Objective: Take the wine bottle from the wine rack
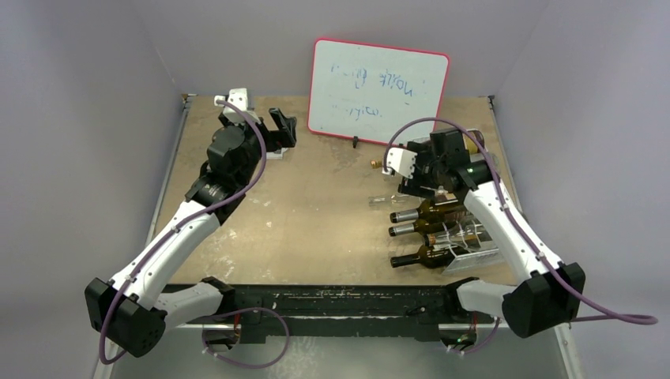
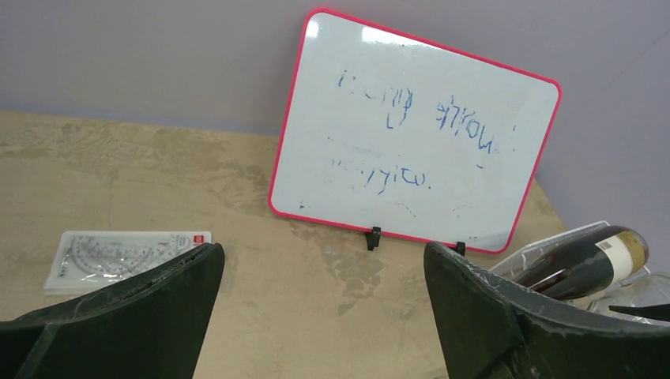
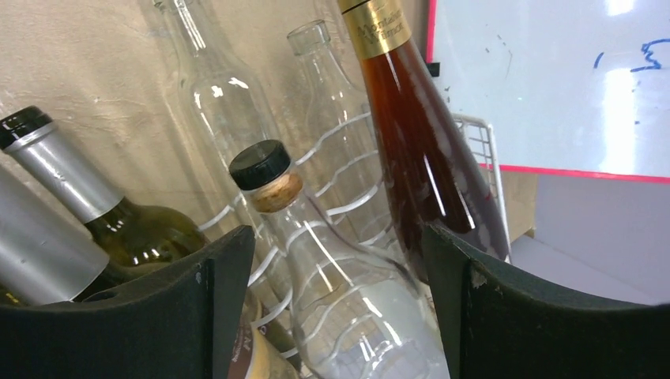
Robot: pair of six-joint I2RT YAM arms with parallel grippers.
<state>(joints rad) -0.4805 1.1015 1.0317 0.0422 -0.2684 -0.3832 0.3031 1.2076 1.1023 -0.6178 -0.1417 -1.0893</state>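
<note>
**On the wine rack (image 1: 472, 241), a clear wine bottle (image 3: 348, 316) lies between the spread jaws of the right gripper (image 3: 338, 245)**

At the far left of the table (image 1: 316, 221), the left gripper (image 1: 282, 130) is released, its fingers wide apart with nothing between them. A packet with a protractor (image 2: 118, 259) lies near it. The whiteboard (image 1: 378, 91) stands at the back middle. At the right, the right gripper hangs over the rack, not clamped. A green bottle (image 3: 118, 225) and an amber bottle (image 3: 419, 150) flank the corked clear one.

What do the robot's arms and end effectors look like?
The left arm and right arm have white shells and black joints. A purple cable runs along each. The left end effector and right end effector have broad black fingers.
</note>
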